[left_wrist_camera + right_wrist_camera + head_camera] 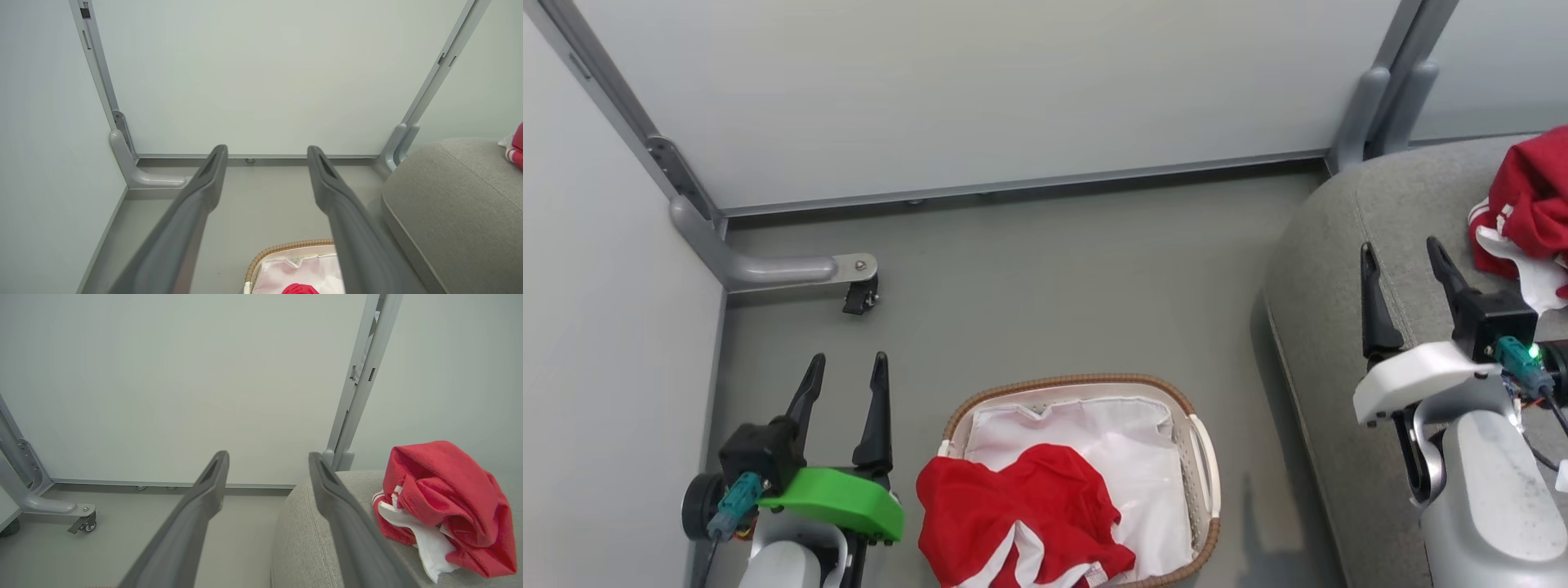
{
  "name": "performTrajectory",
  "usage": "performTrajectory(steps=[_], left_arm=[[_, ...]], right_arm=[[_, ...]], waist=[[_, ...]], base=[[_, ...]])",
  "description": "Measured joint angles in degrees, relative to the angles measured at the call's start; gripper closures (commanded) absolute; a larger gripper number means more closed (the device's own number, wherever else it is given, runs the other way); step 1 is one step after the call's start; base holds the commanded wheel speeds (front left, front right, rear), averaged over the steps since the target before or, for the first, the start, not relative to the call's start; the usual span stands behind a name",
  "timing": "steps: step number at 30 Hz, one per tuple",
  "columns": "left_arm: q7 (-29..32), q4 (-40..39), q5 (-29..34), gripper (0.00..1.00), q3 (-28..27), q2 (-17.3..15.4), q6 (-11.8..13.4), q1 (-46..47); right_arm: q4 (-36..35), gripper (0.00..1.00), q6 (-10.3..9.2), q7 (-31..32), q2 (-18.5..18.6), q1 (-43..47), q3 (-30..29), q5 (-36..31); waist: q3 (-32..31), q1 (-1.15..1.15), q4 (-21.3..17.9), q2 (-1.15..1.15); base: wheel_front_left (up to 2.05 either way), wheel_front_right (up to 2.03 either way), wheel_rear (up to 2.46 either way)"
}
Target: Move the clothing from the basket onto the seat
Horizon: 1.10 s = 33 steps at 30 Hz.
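Note:
The cream basket [1205,465] with a brown woven rim stands on the floor at the lower middle. A red garment with white stripes [1021,514] lies in it, draped over its near-left rim. A second red garment [1531,204] is bunched on the grey seat [1339,269] at the right, also seen in the right wrist view [445,506]. My left gripper [847,371] hangs open and empty to the left of the basket. My right gripper [1403,260] is open and empty above the seat, just left of the bunched garment. In the left wrist view the basket rim [286,246] and seat [449,204] show.
A plain white cloth [1111,441] lines the basket under the red garment. Pale wall panels close the far side and the left. A grey frame foot with a caster [859,296] sits on the floor at the far left. Another frame post [1372,106] rises behind the seat.

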State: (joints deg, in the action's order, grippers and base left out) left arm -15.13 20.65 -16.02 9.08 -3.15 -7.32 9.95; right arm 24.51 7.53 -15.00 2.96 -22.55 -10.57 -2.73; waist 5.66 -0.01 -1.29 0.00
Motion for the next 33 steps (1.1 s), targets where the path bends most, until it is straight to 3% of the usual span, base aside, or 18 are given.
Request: performTrajectory(steps=[13,33], left_arm=[[0.00,0.83,-0.02,0.00,-2.12,0.22,-0.01,-6.04],[0.00,1.26,-0.66,0.00,-0.91,0.26,-0.05,-6.76]], right_arm=[[-3.86,0.00,0.00,0.00,-0.19,12.35,4.63,10.18],[-4.77,0.00,0.00,0.00,-0.19,15.86,6.45,11.71]], waist=[[-4.47,0.00,4.39,0.00],[-5.84,0.00,4.58,0.00]], base=[[0.00,0.00,0.00],[0.00,0.00,0.00]])
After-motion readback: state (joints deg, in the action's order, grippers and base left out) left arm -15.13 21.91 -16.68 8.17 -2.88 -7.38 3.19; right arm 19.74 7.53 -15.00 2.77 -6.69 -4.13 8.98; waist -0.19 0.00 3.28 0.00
